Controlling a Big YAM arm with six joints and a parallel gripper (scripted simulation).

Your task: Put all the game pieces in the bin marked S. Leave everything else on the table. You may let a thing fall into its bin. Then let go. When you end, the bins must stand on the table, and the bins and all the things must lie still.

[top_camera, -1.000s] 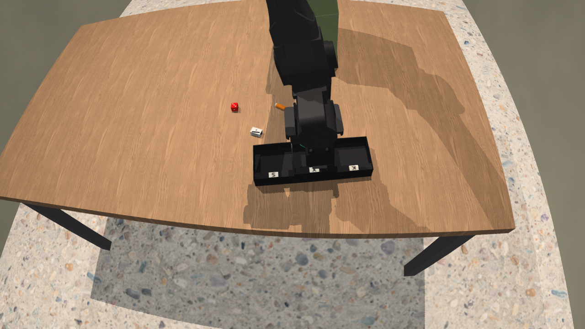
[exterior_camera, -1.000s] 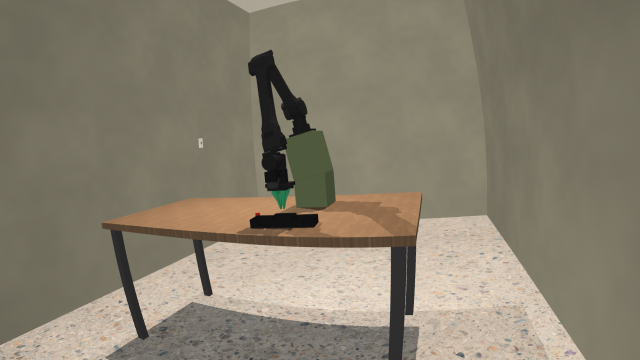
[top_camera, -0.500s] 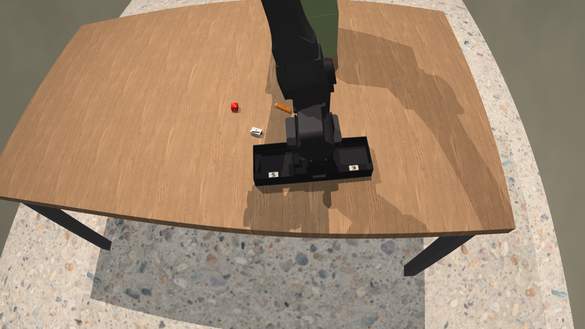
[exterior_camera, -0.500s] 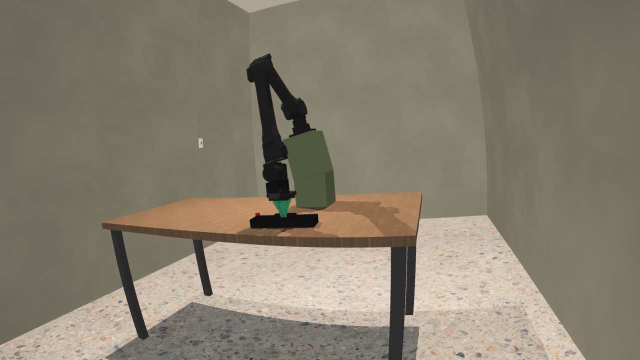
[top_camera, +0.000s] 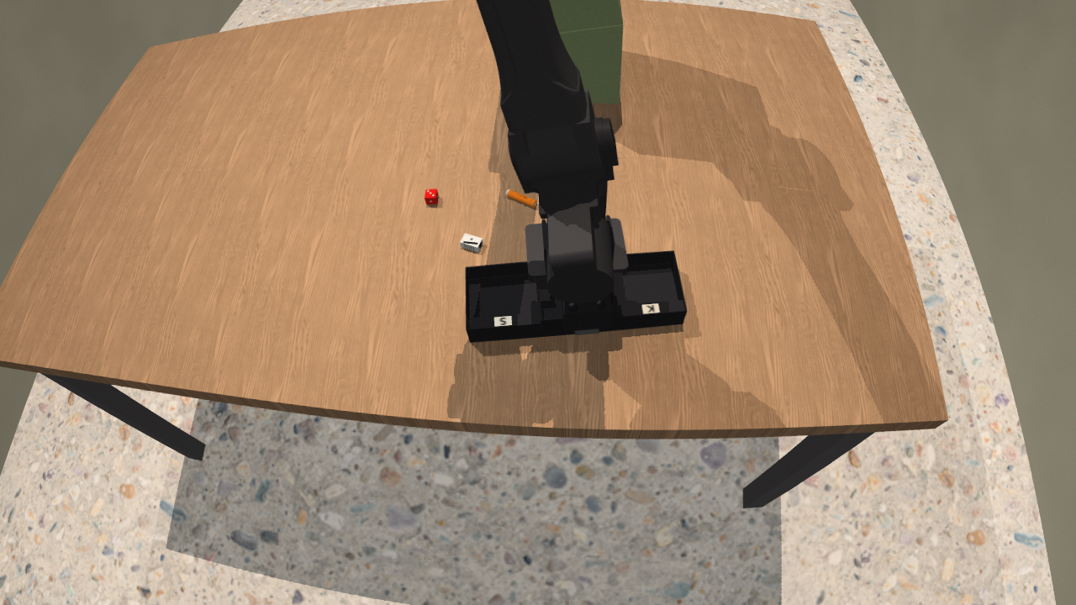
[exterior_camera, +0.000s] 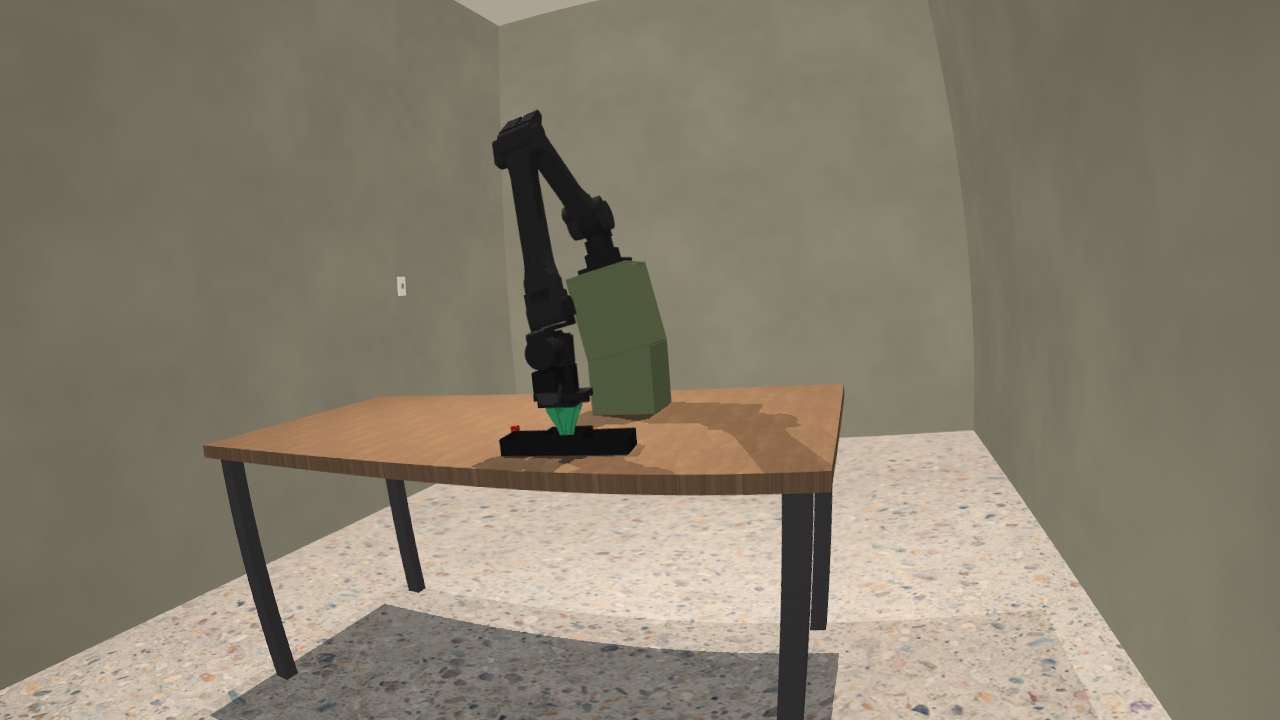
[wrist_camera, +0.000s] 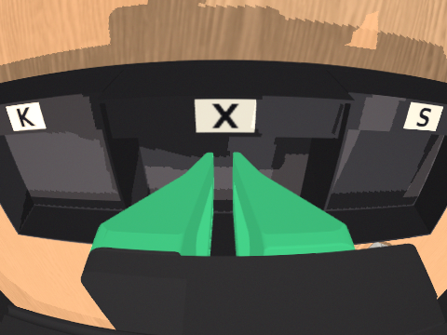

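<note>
A black tray of three bins [top_camera: 575, 297] stands on the table, marked S [top_camera: 502, 320], X [wrist_camera: 225, 115] and K [top_camera: 651, 308]. In the wrist view the S bin [wrist_camera: 424, 117] is at the right and the K bin [wrist_camera: 25, 117] at the left; all three look empty. My gripper [wrist_camera: 223, 164] [exterior_camera: 565, 420] has green fingers, is shut with only a thin dark gap, and holds nothing. It is low over the X bin. A red die [top_camera: 430, 197] lies on the table to the left of the tray, and a small white piece with black marks just behind the tray's left end.
A short orange cylinder [top_camera: 521, 197] lies behind the tray, partly under my arm. The green robot base [exterior_camera: 622, 340] stands at the back of the table. The arm's wrist hides the middle bin in the top view.
</note>
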